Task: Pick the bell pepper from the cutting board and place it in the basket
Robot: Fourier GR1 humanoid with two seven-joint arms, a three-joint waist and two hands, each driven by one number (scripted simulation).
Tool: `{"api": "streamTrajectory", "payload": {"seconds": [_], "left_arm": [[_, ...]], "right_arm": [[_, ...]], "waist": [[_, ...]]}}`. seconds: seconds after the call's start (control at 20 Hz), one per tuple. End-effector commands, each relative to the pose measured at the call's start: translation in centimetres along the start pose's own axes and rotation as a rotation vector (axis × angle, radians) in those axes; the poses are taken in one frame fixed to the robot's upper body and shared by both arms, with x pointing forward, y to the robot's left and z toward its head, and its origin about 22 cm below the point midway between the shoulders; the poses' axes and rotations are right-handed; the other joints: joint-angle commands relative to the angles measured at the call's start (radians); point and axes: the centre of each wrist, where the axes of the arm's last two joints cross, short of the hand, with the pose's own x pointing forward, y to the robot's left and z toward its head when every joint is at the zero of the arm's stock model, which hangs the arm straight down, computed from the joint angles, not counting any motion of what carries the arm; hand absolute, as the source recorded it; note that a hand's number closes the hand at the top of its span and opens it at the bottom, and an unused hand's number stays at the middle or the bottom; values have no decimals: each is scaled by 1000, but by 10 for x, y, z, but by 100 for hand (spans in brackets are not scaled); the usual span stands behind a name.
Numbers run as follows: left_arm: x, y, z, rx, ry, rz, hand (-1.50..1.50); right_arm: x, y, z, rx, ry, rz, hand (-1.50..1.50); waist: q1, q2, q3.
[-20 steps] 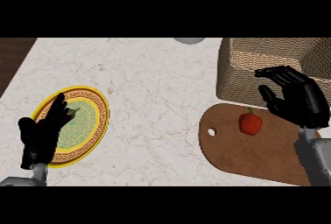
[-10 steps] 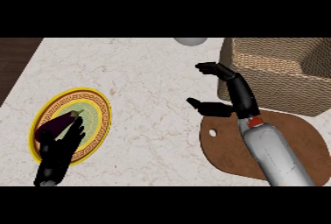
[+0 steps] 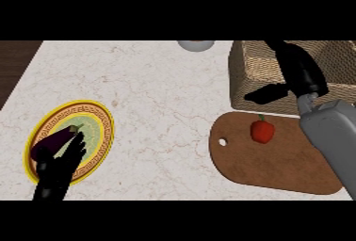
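Pepper unclaimed: the small red bell pepper (image 3: pixel 262 131) with its green stem sits on the brown wooden cutting board (image 3: pixel 278 169), just below the woven wicker basket (image 3: pixel 250 70). The robot's right hand (image 3: pixel 295 70) hangs over the basket's near wall, fingers spread and thumb stuck out, holding nothing and apart from the pepper. To grasp well, it likely needs to draw back over the board, descend with fingers either side of the pepper, then close. The left hand (image 3: pixel 59 169) rests open at lower left, over a yellow patterned plate (image 3: pixel 97 117) carrying a purple aubergine (image 3: pixel 52 141).
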Motion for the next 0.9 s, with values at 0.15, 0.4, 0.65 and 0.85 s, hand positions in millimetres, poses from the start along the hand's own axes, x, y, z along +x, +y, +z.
{"api": "streamTrajectory", "payload": {"seconds": [0.15,0.4,0.65,0.85], "left_arm": [[-13,0,1,1,76,13,0],[-22,-2,7,0,91,18,0],[-15,2,3,10,80,8,0],[-25,5,-1,-10,77,2,0]], "right_arm": [[58,-109,6,113,99,292,-150],[58,-120,13,383,203,365,-150],[66,-161,27,468,235,409,-150],[60,-163,33,491,248,409,-150]], "waist": [[-10,5,-6],[-9,9,-5],[-12,11,-4],[-3,16,-4]]}}
